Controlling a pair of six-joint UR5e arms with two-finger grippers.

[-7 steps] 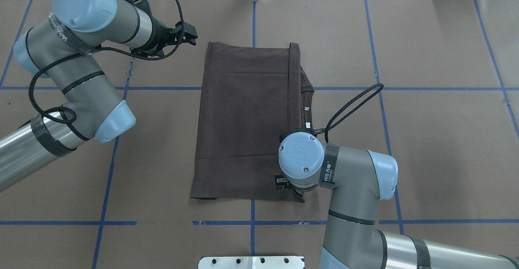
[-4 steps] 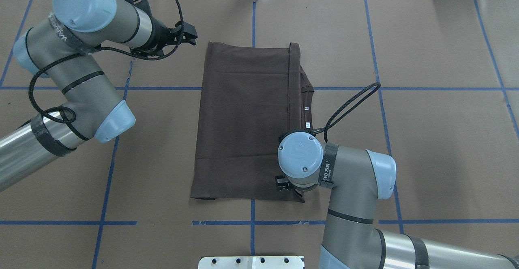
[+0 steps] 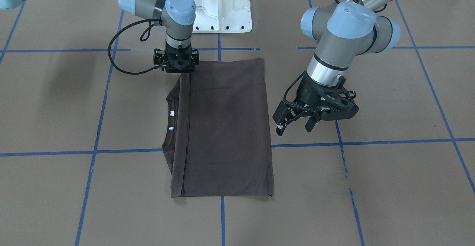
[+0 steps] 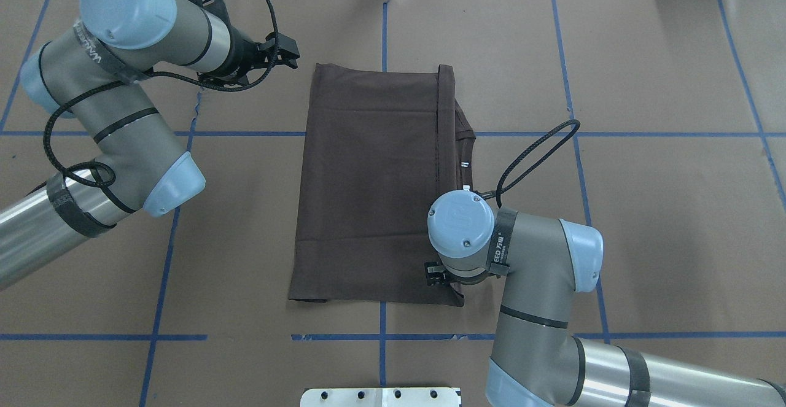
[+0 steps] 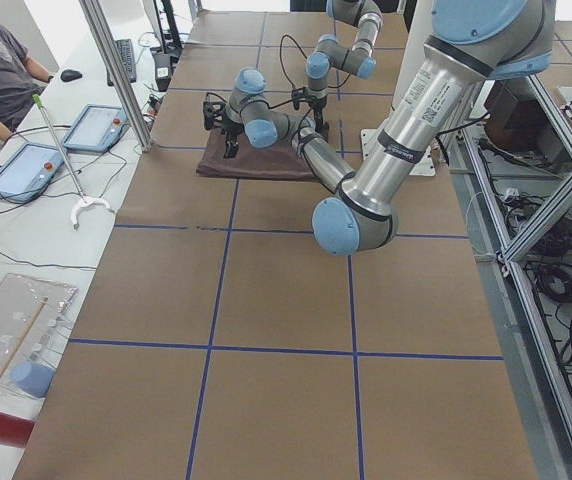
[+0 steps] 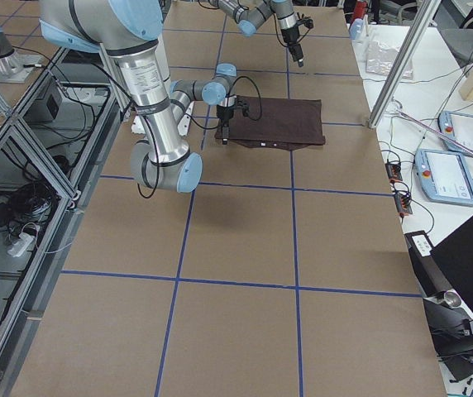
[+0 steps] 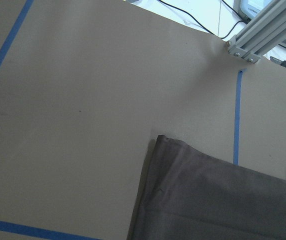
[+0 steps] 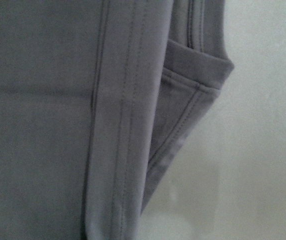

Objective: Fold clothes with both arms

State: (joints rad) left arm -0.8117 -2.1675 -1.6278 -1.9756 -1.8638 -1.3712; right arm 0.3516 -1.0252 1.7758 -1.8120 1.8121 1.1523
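The right end effector [image 3: 180,68], a black two-finger claw on a grey metal arm, points straight down. It sits right at the corner of the dark brown short-sleeved T-shirt [image 3: 226,127] that is closest to the robot on its right side. Its fingers are wide open and not pinching the cloth. The left end effector [image 3: 295,123], black as well, has its two fingers spread apart and holds nothing. It hangs in the air close to the shirt's far left corner and does not touch it. The T-shirt lies flat in the middle of the brown table [image 3: 371,186] with blue tape lines, folded into a long neat rectangle. On the robot's right side a folded edge runs along the shirt. The ribbed collar [image 3: 170,142] with small white neck tags [image 3: 172,113] peeks out from under that edge. The shirt looks thin, soft and light, so it will likely flop and sag when lifted, and the stacked layers may slide apart. It is not likely to break. The best places to take hold seem to be the two corners of one short end, one for each end effector, pinching all the layers together so the fold comes up even.
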